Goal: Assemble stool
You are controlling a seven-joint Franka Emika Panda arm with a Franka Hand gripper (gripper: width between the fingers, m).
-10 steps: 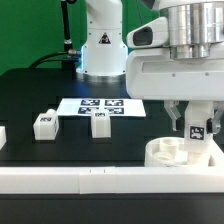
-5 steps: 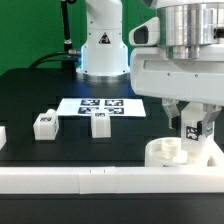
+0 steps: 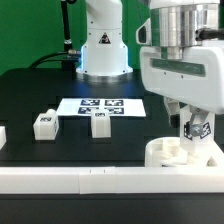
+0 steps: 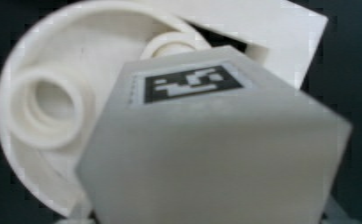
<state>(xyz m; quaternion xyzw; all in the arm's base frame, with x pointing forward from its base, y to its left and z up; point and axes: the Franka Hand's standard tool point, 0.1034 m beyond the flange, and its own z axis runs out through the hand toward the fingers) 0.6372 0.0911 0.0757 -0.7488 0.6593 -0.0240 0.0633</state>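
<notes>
My gripper [image 3: 197,126] is shut on one white stool leg [image 3: 197,129] with a black-and-white tag, held slightly tilted just above the round white seat [image 3: 170,152] at the exterior view's right. In the wrist view the held leg [image 4: 204,130] fills most of the picture, and the seat [image 4: 50,108] with its socket holes lies behind it. The fingers are hidden there by the leg. Two more legs [image 3: 44,123] [image 3: 99,122] stand on the black table at the exterior view's left and middle.
The marker board [image 3: 100,105] lies flat behind the loose legs. A long white border rail [image 3: 90,180] runs along the front edge, with the seat against it. The robot base [image 3: 100,50] stands at the back.
The gripper has shifted a little toward the exterior view's left and turned, so the held leg now sits tilted over the seat. The loose legs have not moved.
</notes>
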